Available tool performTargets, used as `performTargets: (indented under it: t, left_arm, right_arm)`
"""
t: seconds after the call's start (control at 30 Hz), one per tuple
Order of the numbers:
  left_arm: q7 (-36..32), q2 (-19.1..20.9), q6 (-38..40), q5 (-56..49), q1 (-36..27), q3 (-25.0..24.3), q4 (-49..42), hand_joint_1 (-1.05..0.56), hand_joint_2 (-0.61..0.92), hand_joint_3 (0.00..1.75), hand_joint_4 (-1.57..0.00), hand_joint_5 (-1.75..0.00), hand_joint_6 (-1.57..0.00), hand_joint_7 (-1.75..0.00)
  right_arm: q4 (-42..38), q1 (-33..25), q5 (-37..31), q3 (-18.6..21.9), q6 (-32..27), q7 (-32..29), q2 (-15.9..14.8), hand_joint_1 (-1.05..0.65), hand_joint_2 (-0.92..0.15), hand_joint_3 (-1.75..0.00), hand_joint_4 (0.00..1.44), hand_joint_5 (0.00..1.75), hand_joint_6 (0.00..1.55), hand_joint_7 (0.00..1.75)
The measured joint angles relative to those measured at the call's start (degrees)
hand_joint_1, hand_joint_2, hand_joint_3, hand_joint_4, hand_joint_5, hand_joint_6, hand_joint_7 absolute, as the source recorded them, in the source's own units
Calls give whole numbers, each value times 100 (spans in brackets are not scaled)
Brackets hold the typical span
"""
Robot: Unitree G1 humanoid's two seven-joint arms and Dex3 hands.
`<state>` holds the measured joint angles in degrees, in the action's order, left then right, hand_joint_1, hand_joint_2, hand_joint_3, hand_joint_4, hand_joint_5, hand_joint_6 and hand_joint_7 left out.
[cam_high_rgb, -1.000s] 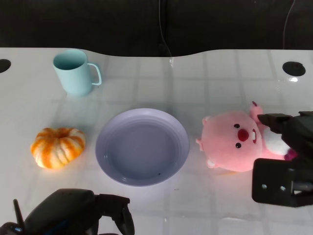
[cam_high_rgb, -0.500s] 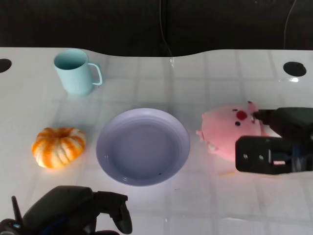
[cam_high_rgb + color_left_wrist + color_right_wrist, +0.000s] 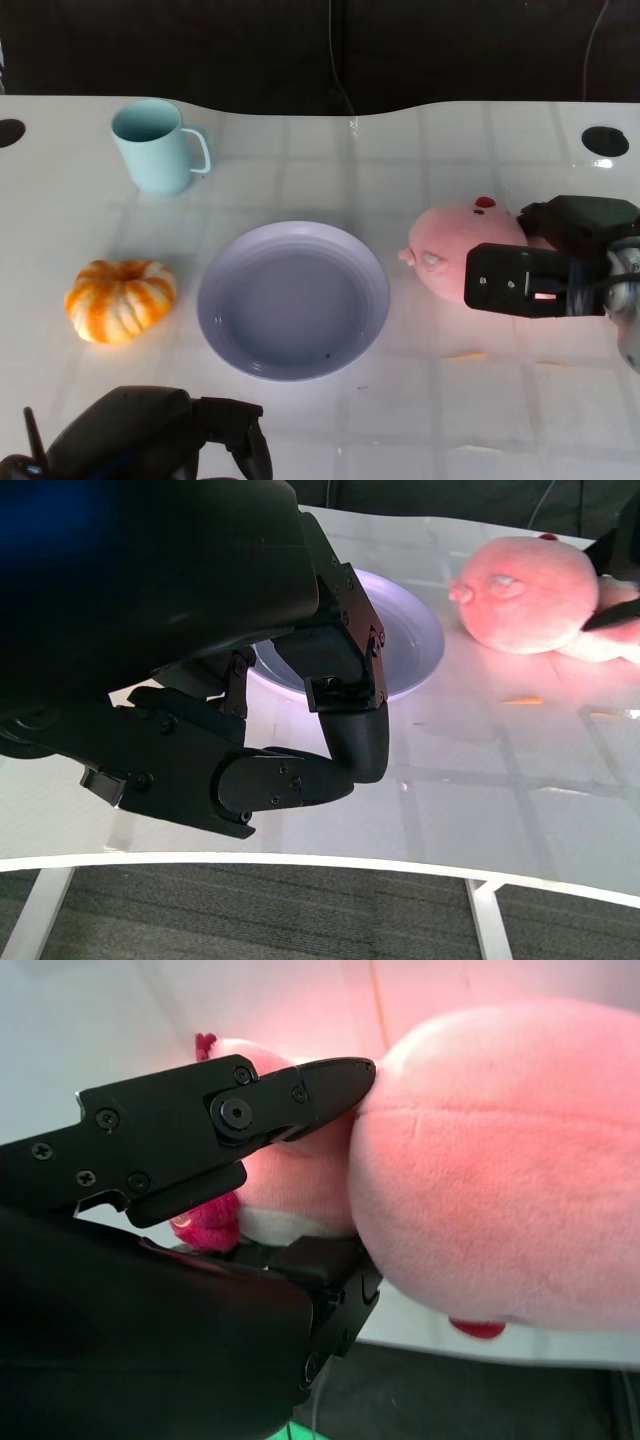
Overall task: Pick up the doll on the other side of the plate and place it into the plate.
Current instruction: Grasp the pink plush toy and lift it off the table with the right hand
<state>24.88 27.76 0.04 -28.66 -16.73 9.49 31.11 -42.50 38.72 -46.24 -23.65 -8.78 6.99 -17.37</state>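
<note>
The pink plush doll (image 3: 452, 250) is just right of the lilac plate (image 3: 292, 298), tipped so its face turns upward and away from me. My right hand (image 3: 545, 265) is closing around its body from the right; in the right wrist view the fingers (image 3: 215, 1125) press into the doll (image 3: 500, 1160). From the left wrist view the doll (image 3: 525, 590) shows beyond the plate (image 3: 415, 645). My left hand (image 3: 160, 440) hangs near the table's front left with fingers curled in, holding nothing (image 3: 300, 720).
An orange pumpkin (image 3: 120, 299) sits left of the plate. A light blue mug (image 3: 155, 146) stands at the back left. Two dark round holes (image 3: 604, 140) mark the table's far corners.
My right hand is closing around the doll and has moved it farther back and slightly left, tipping its face from toward me to upward. The left hand stays put.
</note>
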Motion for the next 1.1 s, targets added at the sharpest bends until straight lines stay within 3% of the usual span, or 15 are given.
performTargets:
  t: [0.07, 0.1, 0.13, 0.23, 0.27, 0.33, 0.47, 0.5, 0.6, 0.67, 0.73, 1.1]
  left_arm:
    - [0, -20, 46, -29, 4, 40, 45, -35, 92, 41, -66, -145, -70, -99]
    - [0, -29, 49, -39, 3, 55, 57, -34, 92, 42, -66, -145, -70, -99]
    - [-1, -36, 48, -40, 2, 69, 72, -34, 92, 42, -67, -145, -71, -99]
    - [-1, -44, 49, -40, -1, 80, 94, -34, 92, 42, -68, -145, -71, -99]
    - [-1, -45, 49, -39, 1, 80, 96, -34, 92, 42, -67, -145, -71, -98]
    - [-1, -45, 55, -38, 6, 79, 96, -34, 92, 42, -67, -143, -71, -98]
    - [-1, -44, 55, -37, 52, 79, 51, -34, 92, 41, -68, -143, -71, -97]
    - [-1, -43, 52, -37, 80, 80, 3, -35, 92, 41, -68, -143, -71, -97]
    - [-8, -38, -5, -39, 134, 80, -164, -35, 92, 37, -69, -138, -72, -96]
    - [-26, -35, -116, -39, 132, 83, -272, -35, 92, 37, -69, -134, -72, -95]
    - [-66, -35, -184, -43, 118, 84, -347, -34, 92, 36, -71, -130, -74, -92]
    - [-222, -108, -358, -193, 1, 170, -360, -31, 92, 37, -71, -127, -75, -87]
  right_arm:
    - [-312, 90, 88, -9, 248, -362, 26, -30, -92, -7, 99, 18, 110, 11]
    - [-449, 130, 115, -13, 351, -530, 39, -27, -92, -9, 100, 37, 115, 11]
    - [-558, 153, 133, -15, 429, -681, 49, -24, -92, -15, 90, 78, 119, 8]
    - [-703, 171, 215, -14, 590, -992, 46, -22, -92, -15, 81, 125, 126, 12]
    - [-718, 171, 232, -9, 630, -1083, 46, -21, -92, -13, 80, 136, 122, 27]
    - [-746, 169, 307, 10, 703, -1277, 48, -22, -92, -12, 80, 141, 103, 63]
    - [-804, 138, 511, 136, 701, -1662, 131, -24, -89, -19, 82, 153, 104, 57]
    - [-805, 111, 593, 208, 704, -1802, 174, -25, -84, -30, 80, 162, 101, 69]
    - [-807, 41, 849, 382, 819, -2193, 261, -24, -55, -87, 81, 173, 86, 117]
    - [-804, -3, 1008, 510, 938, -2458, 284, -25, -46, -110, 84, 174, 78, 147]
    - [-694, -62, 1149, 630, 1036, -2577, 292, -24, -43, -120, 85, 175, 73, 167]
    - [742, -230, 1500, 764, 1324, -2285, 353, -17, -32, -137, 94, 175, 75, 175]
